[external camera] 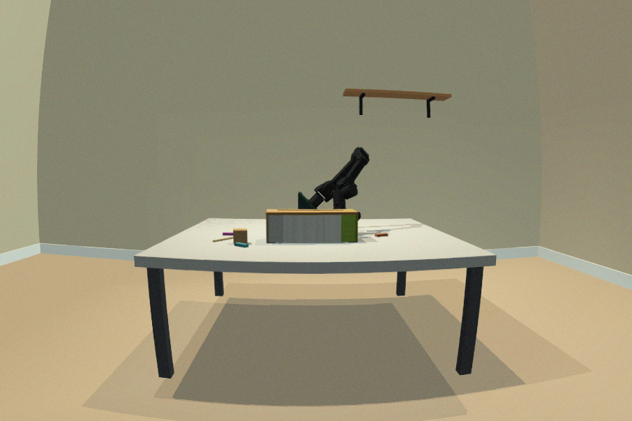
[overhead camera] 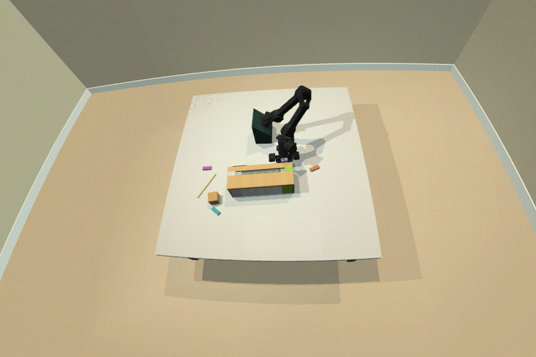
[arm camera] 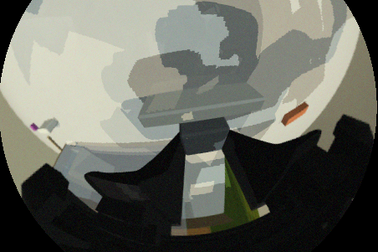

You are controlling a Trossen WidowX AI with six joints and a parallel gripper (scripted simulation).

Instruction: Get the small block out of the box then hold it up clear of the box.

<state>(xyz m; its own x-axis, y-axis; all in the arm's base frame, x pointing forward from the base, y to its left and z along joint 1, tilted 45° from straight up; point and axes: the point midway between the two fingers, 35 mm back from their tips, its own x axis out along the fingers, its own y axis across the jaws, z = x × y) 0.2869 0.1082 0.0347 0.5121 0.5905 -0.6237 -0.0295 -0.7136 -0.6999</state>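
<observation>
The box (overhead camera: pixel 260 180) (external camera: pixel 311 228) has a wood top with a long slot, a clear grey front and a green right end. The small block (arm camera: pixel 205 135) is dark grey and sits between my fingertips in the wrist view; the top and exterior views do not show it. My gripper (overhead camera: pixel 284 158) (arm camera: pixel 199 132) is shut on it, just behind the box's right end. Beyond the block is a low grey lip (arm camera: pixel 201 109). Whether the block touches the table cannot be told. The exterior view has the fingers hidden behind the box.
An orange brick (overhead camera: pixel 315 168) (external camera: pixel 381 234) (arm camera: pixel 295 114) lies right of the box. Left are a magenta brick (overhead camera: pixel 206 168), a thin stick (overhead camera: pixel 206 185), a wooden cube (overhead camera: pixel 213 198) and a teal brick (overhead camera: pixel 215 210). A dark green wedge (overhead camera: pixel 261 130) stands behind, beside the arm.
</observation>
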